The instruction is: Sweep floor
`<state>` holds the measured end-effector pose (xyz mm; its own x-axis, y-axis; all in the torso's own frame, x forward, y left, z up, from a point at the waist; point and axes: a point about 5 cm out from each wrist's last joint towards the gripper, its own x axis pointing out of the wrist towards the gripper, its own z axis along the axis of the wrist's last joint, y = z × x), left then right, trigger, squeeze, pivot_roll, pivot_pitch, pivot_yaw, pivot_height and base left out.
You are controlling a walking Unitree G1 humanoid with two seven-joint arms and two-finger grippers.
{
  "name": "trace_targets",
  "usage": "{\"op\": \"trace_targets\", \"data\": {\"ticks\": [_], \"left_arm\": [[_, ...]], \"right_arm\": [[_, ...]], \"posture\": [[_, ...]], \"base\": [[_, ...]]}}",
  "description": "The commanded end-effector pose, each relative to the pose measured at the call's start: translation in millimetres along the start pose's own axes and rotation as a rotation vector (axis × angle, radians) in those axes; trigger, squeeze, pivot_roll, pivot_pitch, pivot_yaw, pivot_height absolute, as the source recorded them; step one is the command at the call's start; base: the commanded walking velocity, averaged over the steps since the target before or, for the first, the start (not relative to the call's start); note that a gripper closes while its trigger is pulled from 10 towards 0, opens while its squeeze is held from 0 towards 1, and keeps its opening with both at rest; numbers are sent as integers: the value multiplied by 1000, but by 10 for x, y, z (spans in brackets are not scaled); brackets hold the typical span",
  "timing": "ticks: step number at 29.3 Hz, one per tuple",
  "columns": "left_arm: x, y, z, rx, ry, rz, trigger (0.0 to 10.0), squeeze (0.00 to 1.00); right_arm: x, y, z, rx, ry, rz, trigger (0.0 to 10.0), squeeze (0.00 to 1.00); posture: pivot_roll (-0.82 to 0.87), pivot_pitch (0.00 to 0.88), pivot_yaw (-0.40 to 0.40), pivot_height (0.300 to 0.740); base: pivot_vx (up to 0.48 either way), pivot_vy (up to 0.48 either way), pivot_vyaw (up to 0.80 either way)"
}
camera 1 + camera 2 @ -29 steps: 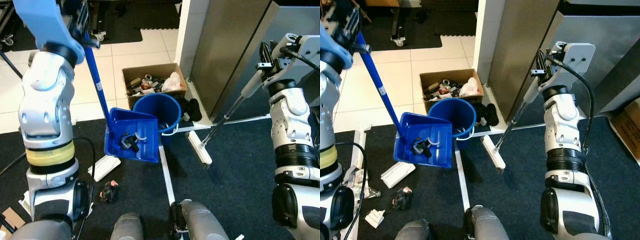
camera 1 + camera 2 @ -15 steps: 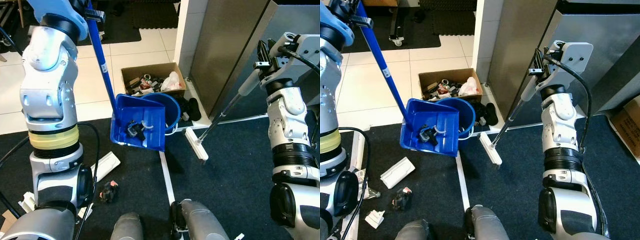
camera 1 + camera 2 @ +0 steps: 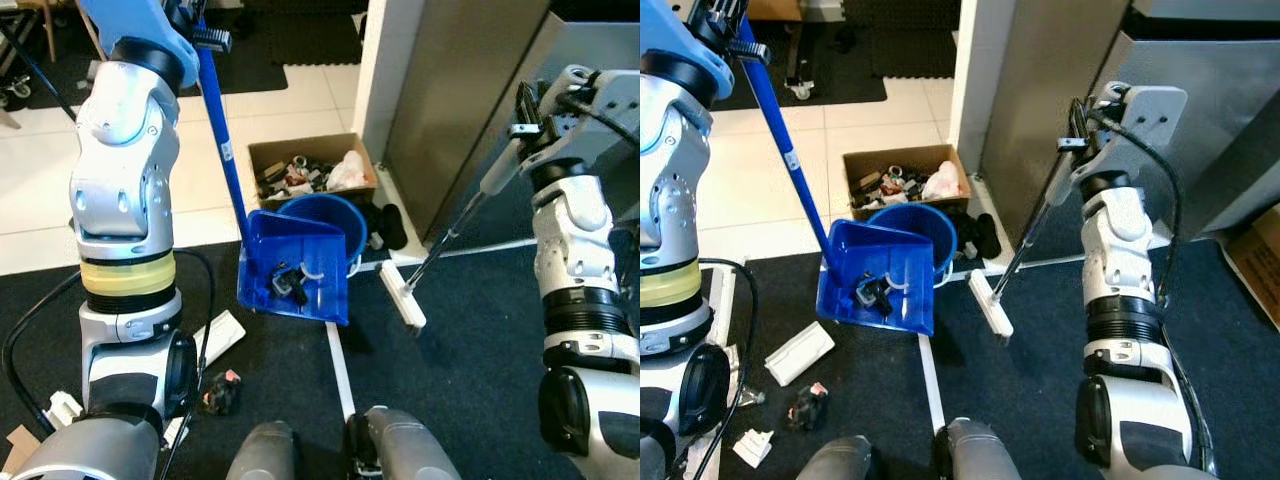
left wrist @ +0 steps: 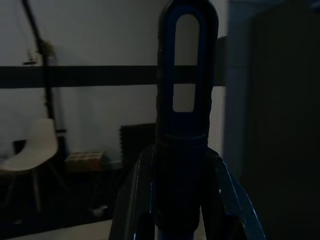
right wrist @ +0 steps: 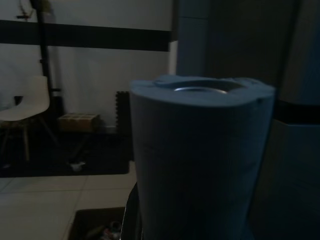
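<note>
My left gripper point(image 3: 205, 32) is raised at the upper left, shut on the long blue handle point(image 3: 225, 160) of the blue dustpan point(image 3: 295, 275). The dustpan is tilted up against the front of the blue bucket point(image 3: 335, 212), with small dark and white debris in it. In the left wrist view the handle's looped end point(image 4: 185, 100) stands between my fingers point(image 4: 132, 200). My right gripper point(image 3: 528, 112) is shut on the broom's grey grip point(image 5: 200, 160). The broom's white head point(image 3: 402, 295) rests on the dark carpet right of the bucket.
A cardboard box point(image 3: 310, 170) of rubbish stands behind the bucket on the tiles. Black shoes point(image 3: 385, 222) lie by a grey cabinet point(image 3: 450, 100). On the carpet are a white block point(image 3: 215, 335), a small dark scrap point(image 3: 222, 390) and a white tape line point(image 3: 340, 365).
The dustpan has shifted a little right against the bucket's front, debris still inside. The left arm rose. The broom barely moved; the head camera shifted a little.
</note>
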<state>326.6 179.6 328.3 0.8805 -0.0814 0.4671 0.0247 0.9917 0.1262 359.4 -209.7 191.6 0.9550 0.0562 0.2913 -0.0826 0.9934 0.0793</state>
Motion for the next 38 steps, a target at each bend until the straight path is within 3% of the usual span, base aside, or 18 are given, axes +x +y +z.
{"op": "trace_targets", "data": {"ticks": [1, 20, 38], "left_arm": [[22, -40, 117, 8, -59, -15, 10000, 0], [31, -44, 76, 15, -45, -16, 10000, 0], [24, -51, 50, 26, -42, -18, 10000, 0]], "right_arm": [[26, -24, 104, -5, -51, -8, 10000, 0], [13, -33, 80, -1, -47, -17, 10000, 0], [15, -28, 89, -3, -50, -16, 10000, 0]], "posture": [[39, 0, -57, 740], [41, 0, -49, 740], [42, 0, -53, 740]], "base": [[480, 0, 0], [388, 0, 0], [0, 0, 0]]}}
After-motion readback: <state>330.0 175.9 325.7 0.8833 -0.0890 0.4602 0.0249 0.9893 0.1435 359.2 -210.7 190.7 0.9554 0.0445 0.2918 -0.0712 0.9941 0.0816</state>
